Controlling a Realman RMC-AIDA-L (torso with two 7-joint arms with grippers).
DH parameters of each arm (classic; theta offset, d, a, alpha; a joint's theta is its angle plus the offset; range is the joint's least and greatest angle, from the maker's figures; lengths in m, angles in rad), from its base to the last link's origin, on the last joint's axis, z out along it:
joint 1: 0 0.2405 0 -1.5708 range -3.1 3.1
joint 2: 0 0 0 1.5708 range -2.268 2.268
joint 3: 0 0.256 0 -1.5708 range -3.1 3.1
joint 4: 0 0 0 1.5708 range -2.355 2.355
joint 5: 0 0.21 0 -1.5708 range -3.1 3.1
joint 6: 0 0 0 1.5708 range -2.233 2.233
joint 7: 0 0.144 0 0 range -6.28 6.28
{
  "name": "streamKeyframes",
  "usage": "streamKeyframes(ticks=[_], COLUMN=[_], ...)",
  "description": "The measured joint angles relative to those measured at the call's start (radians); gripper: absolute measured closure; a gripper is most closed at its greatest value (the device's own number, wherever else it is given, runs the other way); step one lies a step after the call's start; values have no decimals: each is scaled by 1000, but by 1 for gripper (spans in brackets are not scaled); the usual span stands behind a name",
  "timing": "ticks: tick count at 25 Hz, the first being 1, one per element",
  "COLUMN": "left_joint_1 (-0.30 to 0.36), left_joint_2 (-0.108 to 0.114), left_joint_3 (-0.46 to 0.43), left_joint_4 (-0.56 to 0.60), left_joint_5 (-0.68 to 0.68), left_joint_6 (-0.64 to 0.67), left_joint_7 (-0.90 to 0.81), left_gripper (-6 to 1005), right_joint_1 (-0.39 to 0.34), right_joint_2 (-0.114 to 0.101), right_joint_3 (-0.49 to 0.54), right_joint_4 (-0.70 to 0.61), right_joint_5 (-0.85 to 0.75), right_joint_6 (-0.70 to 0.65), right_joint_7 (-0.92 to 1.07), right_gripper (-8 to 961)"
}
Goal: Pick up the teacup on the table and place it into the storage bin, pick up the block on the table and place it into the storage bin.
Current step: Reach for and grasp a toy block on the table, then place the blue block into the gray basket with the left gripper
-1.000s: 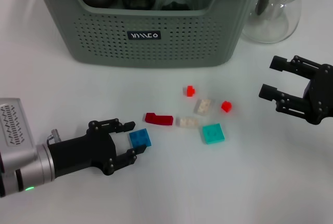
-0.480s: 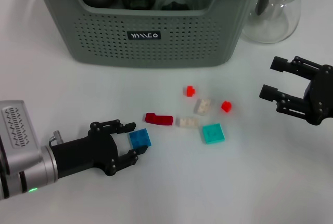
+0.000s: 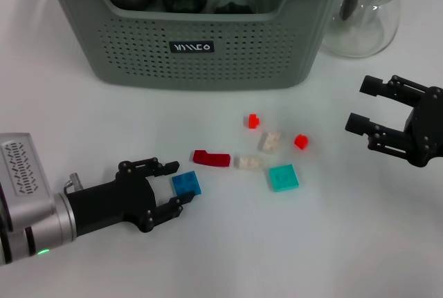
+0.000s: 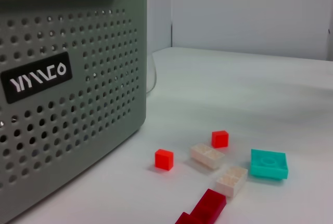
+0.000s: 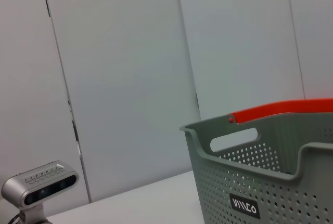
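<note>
The left gripper (image 3: 168,187) lies low on the white counter (image 3: 228,256) at the lower left of the head view, its black fingers spread with a blue square plastic block (image 3: 186,184) between the tips; whether they press on it cannot be told; the right gripper (image 3: 365,108) hangs at the right edge, fingers apart and holding nothing. The large grey-green perforated plastic storage bin (image 3: 201,42) fills the top centre, dark items inside, with a clear glass carafe (image 3: 365,14) at the upper right. In the middle of the frame lie a dark red long block (image 3: 211,158), two cream blocks (image 3: 249,162), two small bright red cubes (image 3: 253,121) and a teal square block (image 3: 284,177).
</note>
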Motion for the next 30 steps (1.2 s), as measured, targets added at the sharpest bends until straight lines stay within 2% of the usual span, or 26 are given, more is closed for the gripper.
streamKeyframes(ticks=[20, 24, 26, 30], left_joint_1=[-4, -4, 0, 17], left_joint_2=[2, 3, 4, 10], left_joint_3=[0, 1, -3, -52], left_joint_4=[-15, -11, 1, 84], left_joint_5=[1, 5, 4, 1], left_joint_6=[-34, -30, 4, 171], left_joint_7=[-5, -10, -20, -96], left_gripper=[471, 515, 537, 581], right_joint_1=[1, 0, -1, -2], right_joint_2=[0, 0, 0, 0], right_joint_3=[-4, 0, 1, 3], right_joint_4=[0, 0, 0, 1], right_joint_5=[0, 0, 0, 0], right_joint_6=[0, -3, -7, -8], right_joint_7=[0, 0, 0, 1], right_gripper=[188, 188, 188, 189])
